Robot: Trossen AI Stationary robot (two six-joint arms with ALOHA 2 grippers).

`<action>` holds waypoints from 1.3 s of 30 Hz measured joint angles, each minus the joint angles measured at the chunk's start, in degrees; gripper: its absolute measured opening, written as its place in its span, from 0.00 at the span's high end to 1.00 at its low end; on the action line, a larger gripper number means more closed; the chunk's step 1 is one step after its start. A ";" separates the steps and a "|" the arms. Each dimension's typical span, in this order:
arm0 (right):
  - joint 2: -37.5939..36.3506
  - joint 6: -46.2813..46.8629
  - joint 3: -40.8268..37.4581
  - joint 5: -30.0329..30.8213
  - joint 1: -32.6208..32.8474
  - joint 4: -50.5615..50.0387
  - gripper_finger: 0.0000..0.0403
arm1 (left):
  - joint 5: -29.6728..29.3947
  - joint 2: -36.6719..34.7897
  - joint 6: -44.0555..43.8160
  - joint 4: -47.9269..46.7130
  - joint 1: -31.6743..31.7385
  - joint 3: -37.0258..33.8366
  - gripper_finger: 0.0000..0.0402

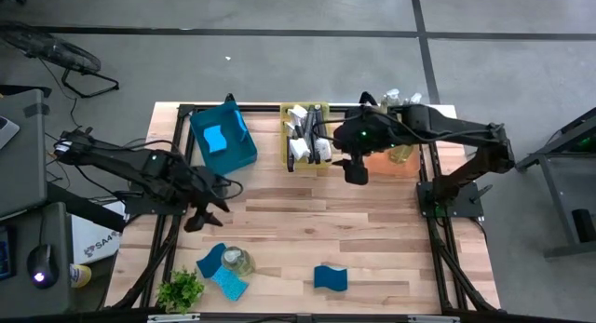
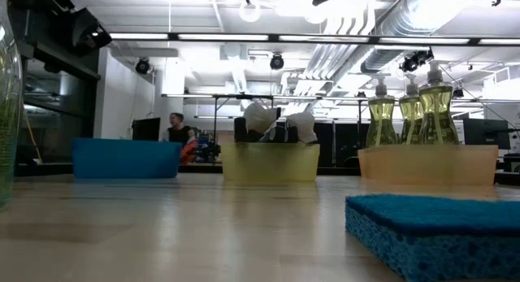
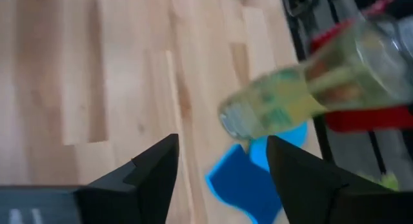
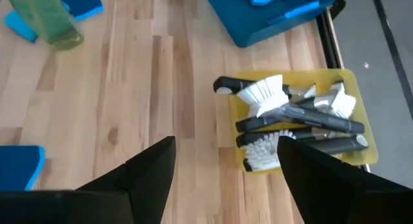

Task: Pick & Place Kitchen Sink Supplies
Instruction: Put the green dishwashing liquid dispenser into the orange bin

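Wooden table [image 1: 372,239]: pale planks, both dark arms reaching over it.
Left gripper [image 1: 207,216]: fingers spread apart, holding nothing, hovering above the boards.
Bottle [image 1: 237,261]: clear with yellow-green liquid, standing just ahead of the left gripper, beside two blue sponges [image 1: 220,272].
Third sponge [image 1: 331,277]: alone on the boards, well apart from both grippers.
Right gripper [image 1: 356,170]: fingers parted, empty, just beside the yellow bin [image 1: 323,110].
Brushes [image 4: 293,124]: black handles and white heads piled in the yellow bin, close in front of the right gripper.
Blue bin [image 1: 244,155]: holds two sponges, between the two grippers.
Upright bottles [image 2: 410,111]: three in a tan tray beside the right arm.
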 joint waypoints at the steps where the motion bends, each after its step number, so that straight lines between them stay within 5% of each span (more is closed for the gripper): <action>1: 0.00 0.35 0.00 0.44 0.16 -0.32 0.34 | 1.30 0.33 0.73 -0.26 -0.09 0.00 0.41; 6: 0.00 2.48 0.00 1.63 0.32 -0.53 0.34 | 6.32 2.20 3.80 0.19 -4.51 0.00 0.30; 12: 0.00 5.51 0.00 0.81 0.39 -2.14 0.34 | 5.13 5.90 5.05 4.34 -11.82 0.00 0.23; 25: 0.00 6.53 0.00 -0.34 2.53 -2.67 0.34 | -6.59 17.13 3.16 10.60 -19.15 0.00 0.23; 39: 0.00 6.49 0.00 -0.35 5.26 -2.88 0.34 | -3.62 24.16 4.29 16.84 -19.09 -0.07 0.25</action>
